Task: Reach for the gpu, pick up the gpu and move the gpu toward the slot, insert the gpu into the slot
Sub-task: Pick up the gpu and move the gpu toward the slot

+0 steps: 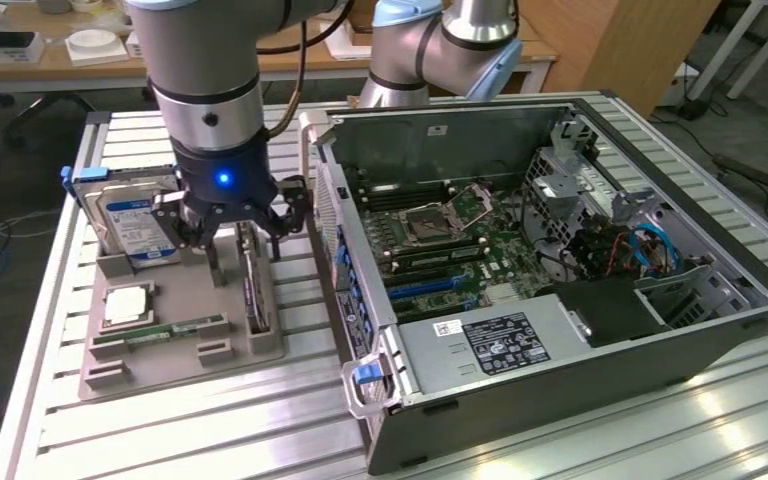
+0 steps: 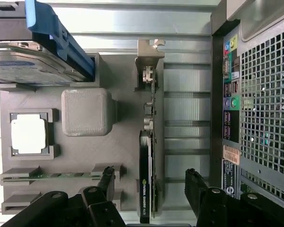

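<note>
Hand (image 1: 241, 250): released; fingers (image 2: 106, 178) spread wide, one on each side of the gpu, neither touching it; poised low over the holder tray
Gpu (image 2: 146, 182): standing on its long edge in a groove of the holder tray; black shroud at the end between the fingers; silver end bracket (image 2: 149, 59) at the other end; not gripped
Holder tray (image 1: 184, 360): grey moulded fixture lying flat on the surface, at the exterior view's left of the computer case; the gpu occupies the side nearest the case
Surface (image 1: 598, 430): ribbed aluminium; carries tray and case
Computer case (image 1: 704, 340): open side panel up, just beside the tray; its rear wall with ports and vent grille (image 2: 265, 104) runs close along the gpu; one finger hangs in the gap between gpu and case
Motherboard (image 1: 444, 235): exposed inside the case; blue slot (image 1: 427, 285) visible near the case's rear wall; power supply (image 1: 491, 345) alongside; drive cage and blue cables (image 1: 651, 245) at the exterior view's right
Hard drive (image 1: 137, 225): blue-labelled, propped on edge in the tray on the side away from the case; blue carrier rail (image 2: 61, 38) above it
Processor (image 2: 28, 134): flat in its own pocket; apart from the gpu
Memory stick (image 2: 57, 175): green, on edge in a groove near one finger
Raised block (image 2: 87, 112): grey, square, between processor and gpu; near but not touching the gpu
Second arm (image 1: 424, 50): behind the case; clear of the tray
</note>
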Controlling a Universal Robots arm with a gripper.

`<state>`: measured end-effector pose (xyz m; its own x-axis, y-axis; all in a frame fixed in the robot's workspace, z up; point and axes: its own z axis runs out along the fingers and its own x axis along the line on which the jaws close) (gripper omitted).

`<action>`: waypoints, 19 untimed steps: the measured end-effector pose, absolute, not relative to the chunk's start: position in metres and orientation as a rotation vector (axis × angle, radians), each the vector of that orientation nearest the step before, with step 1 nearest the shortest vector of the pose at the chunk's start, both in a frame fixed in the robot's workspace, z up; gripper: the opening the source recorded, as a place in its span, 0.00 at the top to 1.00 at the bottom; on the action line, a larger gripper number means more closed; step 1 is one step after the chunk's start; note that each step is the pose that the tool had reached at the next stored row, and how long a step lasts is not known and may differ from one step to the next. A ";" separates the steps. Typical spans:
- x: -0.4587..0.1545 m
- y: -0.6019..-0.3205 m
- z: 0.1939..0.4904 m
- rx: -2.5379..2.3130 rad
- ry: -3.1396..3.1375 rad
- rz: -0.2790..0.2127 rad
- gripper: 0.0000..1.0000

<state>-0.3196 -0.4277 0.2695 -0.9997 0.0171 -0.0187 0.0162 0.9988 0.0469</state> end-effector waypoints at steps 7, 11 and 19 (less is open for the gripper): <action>-0.319 -0.424 0.262 0.026 3.123 0.067 0.29; -0.320 -0.424 0.256 0.026 3.124 0.067 0.29; -0.320 -0.424 0.241 0.026 3.128 0.068 0.29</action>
